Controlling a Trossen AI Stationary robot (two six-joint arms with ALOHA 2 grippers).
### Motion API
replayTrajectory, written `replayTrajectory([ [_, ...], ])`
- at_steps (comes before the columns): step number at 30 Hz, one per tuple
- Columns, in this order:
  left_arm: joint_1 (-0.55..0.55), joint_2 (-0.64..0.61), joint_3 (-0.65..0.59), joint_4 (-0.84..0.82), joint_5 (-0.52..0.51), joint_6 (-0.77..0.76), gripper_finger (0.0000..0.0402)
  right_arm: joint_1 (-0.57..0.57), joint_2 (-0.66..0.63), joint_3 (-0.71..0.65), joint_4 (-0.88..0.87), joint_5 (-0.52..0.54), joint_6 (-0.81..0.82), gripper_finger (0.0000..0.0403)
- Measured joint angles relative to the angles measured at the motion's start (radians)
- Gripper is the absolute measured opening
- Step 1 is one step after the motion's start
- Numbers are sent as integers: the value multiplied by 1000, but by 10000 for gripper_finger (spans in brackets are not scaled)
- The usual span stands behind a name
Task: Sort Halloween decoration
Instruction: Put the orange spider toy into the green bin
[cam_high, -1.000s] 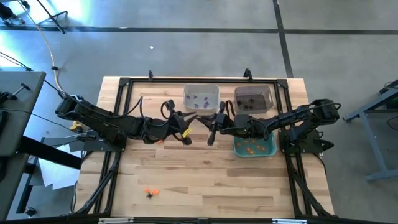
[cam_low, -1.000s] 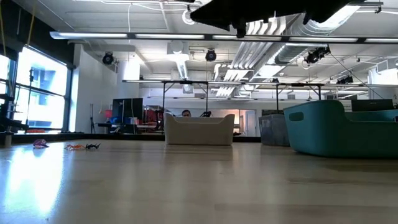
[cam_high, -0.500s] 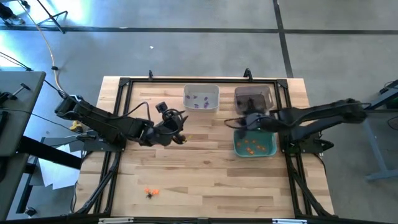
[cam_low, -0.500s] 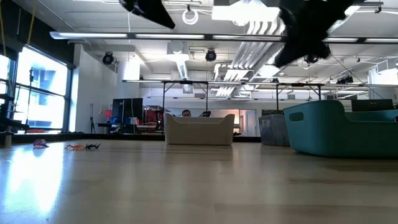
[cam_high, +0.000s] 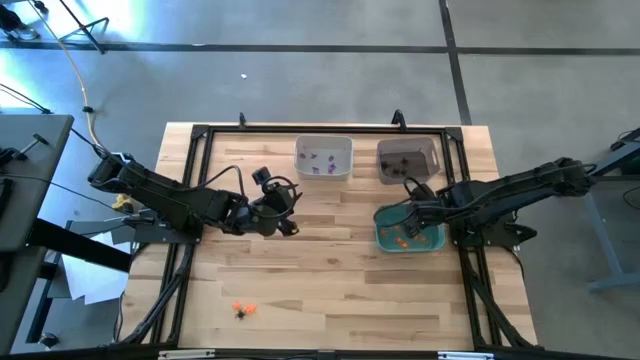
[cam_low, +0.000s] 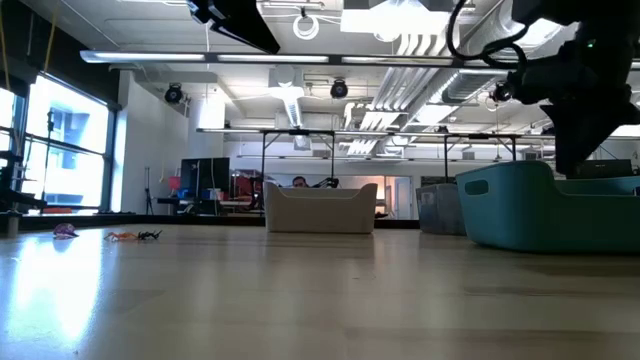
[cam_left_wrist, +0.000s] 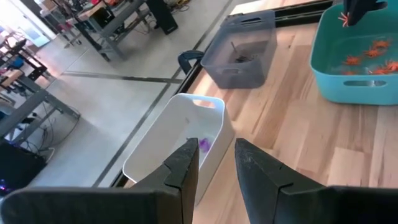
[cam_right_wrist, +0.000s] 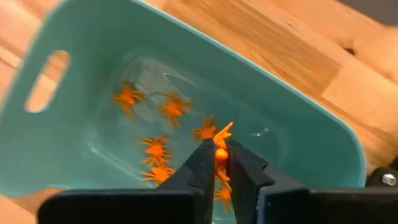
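Trinkets (cam_high: 241, 309) lay loose on the worktop (cam_high: 330, 290) at 7 o'clock. Left gripper (cam_high: 283, 199) hung near centre by the white bin (cam_high: 323, 158), jaws parted and empty. Right gripper (cam_right_wrist: 217, 163) hung over the teal bin (cam_high: 409, 230) at 3 o'clock, jaws pinching an orange spider (cam_right_wrist: 221, 142).

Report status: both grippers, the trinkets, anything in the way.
Right gripper over teal bin, pinching an orange spider. Left gripper open, empty, near white bin. Loose trinkets left at table's near edge. Nothing in the way.
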Motion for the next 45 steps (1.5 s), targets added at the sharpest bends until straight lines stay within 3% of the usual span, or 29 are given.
replayTrajectory([
  [8, -2, 0, 0, -45, 1, -30, 95, 0, 0, 13, -14, -12, 1, 116],
  [13, -2, 0, 0, -132, 54, -108, 95, 0, 0, 47, 14, -17, 0, 136],
  [17, 9, 0, 0, -265, 188, -201, 95, 0, 0, 87, 121, -16, -58, 136],
  [23, 33, 5, -56, -497, 408, -472, 95, 0, 0, 109, 378, -14, -235, 137],
  [27, 33, 5, -147, -491, 578, -521, 97, -10, 0, 109, 462, 16, -329, 137],
  [32, 33, 5, -252, -454, 704, -552, 97, -37, 0, 109, 467, 17, -341, 137],
  [45, 83, 6, -372, -367, 678, -513, 98, -40, 0, 109, 469, 16, -333, 137],
])
